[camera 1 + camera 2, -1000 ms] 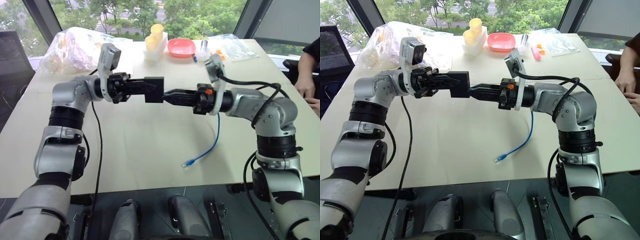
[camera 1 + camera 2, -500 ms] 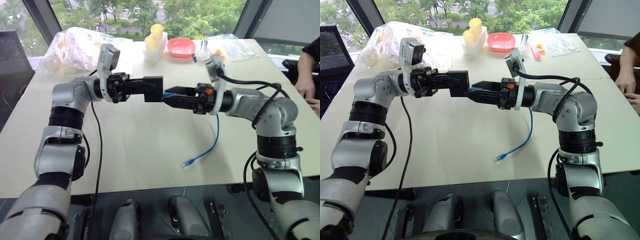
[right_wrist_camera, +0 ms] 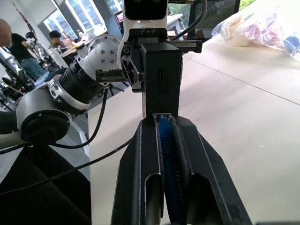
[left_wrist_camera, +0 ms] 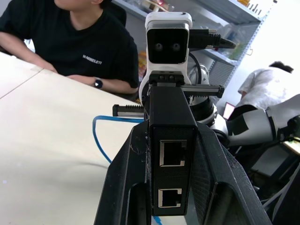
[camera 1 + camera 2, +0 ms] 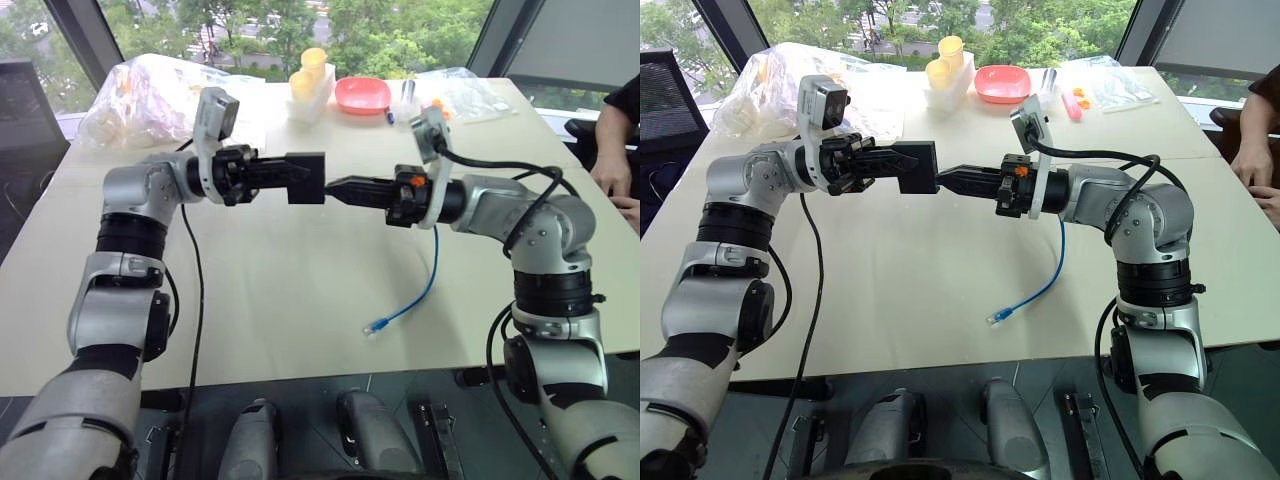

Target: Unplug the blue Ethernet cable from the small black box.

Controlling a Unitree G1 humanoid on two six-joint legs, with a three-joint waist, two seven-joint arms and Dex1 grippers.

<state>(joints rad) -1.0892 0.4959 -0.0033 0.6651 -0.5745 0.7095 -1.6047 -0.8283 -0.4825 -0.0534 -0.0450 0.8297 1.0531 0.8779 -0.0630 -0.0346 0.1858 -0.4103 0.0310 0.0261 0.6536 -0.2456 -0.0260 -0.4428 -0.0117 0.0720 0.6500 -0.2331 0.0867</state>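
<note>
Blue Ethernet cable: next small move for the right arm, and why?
Probably a short, straight pull of the right end effector away from the small black box. Its fingers are shut on the blue Ethernet cable right at the box's face, the left end effector clamps the box, and the plug looks still seated there, so only separation seems left.

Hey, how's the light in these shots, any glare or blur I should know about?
Head views: even daylight from the windows, soft shadows on the table, nothing blown out. Left wrist view: the small black box is sharp, the people behind it soft. Right wrist view: the blue Ethernet cable is clear, the room behind it blurred.
</note>
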